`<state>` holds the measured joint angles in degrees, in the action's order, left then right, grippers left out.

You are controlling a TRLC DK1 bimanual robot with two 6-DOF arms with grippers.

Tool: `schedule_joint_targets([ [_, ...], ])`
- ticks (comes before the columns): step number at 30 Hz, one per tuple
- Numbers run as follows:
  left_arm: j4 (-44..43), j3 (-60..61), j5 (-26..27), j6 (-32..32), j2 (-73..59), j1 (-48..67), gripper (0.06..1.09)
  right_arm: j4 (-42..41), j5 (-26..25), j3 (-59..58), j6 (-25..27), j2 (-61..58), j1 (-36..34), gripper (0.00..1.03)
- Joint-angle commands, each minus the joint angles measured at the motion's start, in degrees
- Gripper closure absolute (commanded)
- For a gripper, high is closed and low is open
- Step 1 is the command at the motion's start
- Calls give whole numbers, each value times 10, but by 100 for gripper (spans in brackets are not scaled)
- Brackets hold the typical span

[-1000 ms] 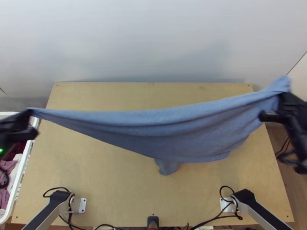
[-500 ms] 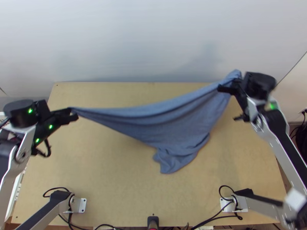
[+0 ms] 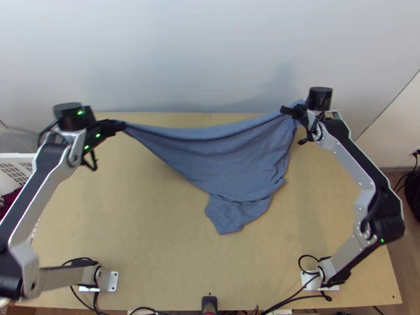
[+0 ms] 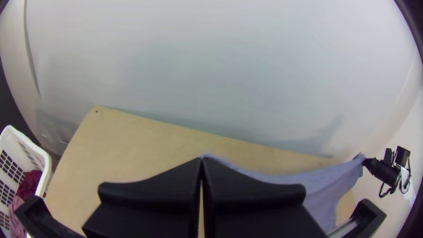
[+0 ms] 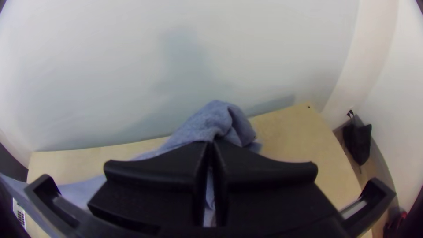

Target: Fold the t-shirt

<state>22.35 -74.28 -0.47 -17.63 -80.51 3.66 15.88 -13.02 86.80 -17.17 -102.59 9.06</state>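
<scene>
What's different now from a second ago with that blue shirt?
Both grippers have moved inward over the table: the left one rightward and toward the far edge, the right one leftward. The t-shirt was stretched wide between them and now sags over a shorter span. Each gripper still holds its end.

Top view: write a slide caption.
Black left gripper and black right gripper hold a blue fabric t-shirt slung between them over a light wooden table.
</scene>
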Motion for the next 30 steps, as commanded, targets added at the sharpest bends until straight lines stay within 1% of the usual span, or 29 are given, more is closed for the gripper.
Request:
schedule_joint_targets([
  [1, -61, -56, -2, -7, -134, 21, 105, 6, 3, 12, -31, -60, 2, 100],
  [4, -61, -117, -2, -13, -185, 38, 105, 9, 2, 9, -44, -63, -11, 100],
  [10, -56, -266, 0, -22, -305, 96, 105, 17, -3, -3, -43, -53, -55, 100],
  [14, -12, -403, -1, -46, -396, 141, 105, 23, -8, -19, -44, -42, -95, 100],
  [19, 25, -556, -10, -49, -512, 193, 105, 27, -7, -41, -43, -34, -128, 100],
  [23, 4, -570, -16, -49, -520, 235, 105, 28, -7, -47, -44, -37, -136, 100],
  [27, 27, -557, -8, -50, -484, 262, 105, 28, -7, -56, -45, -36, -136, 100],
  [30, 28, -545, 4, -50, -468, 275, 105, 28, -6, -64, -45, -39, -128, 100],
])
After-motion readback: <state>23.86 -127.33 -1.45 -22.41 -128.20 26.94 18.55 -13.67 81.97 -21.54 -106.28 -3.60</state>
